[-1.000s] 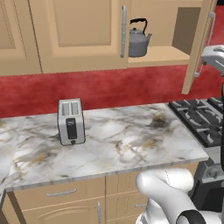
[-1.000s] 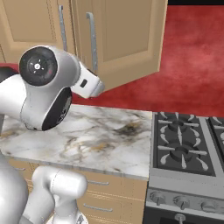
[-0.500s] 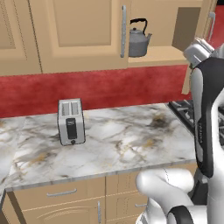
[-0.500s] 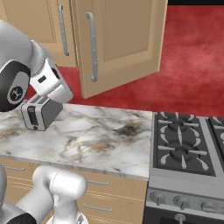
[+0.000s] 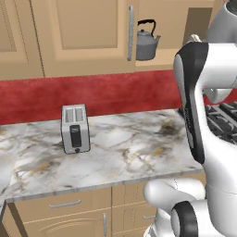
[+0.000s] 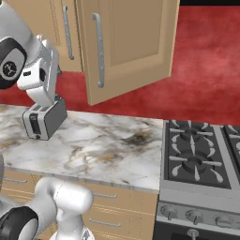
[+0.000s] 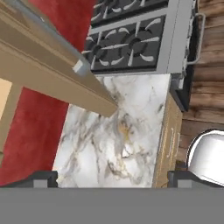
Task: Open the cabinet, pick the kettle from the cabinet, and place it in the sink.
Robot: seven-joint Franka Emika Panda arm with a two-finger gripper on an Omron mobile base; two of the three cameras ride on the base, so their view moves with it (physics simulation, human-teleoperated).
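The cabinet (image 5: 78, 32) hangs above the counter with its left door shut. Its right door (image 6: 129, 44) is swung wide open, showing a long silver bar handle (image 6: 98, 49). The kettle (image 5: 147, 40), grey with a black arched handle, stands upright on the cabinet's shelf just right of the shut door. My gripper (image 7: 114, 178) is open, with nothing between its fingertips (image 7: 41, 178). It looks down past the open door's edge (image 7: 52, 65) onto the counter, apart from the kettle. The sink is out of view.
A silver toaster (image 5: 75, 128) stands on the marble counter (image 5: 129, 148) at the left. A gas stove (image 6: 201, 150) adjoins the counter on the right. My white arm (image 5: 199, 102) rises in front of the cabinet's right side. Base drawers (image 6: 117, 206) run below the counter.
My arm has swung round: its forearm now stands large at the right of the left base view and sits further left in the right base view. The gripper stays open.
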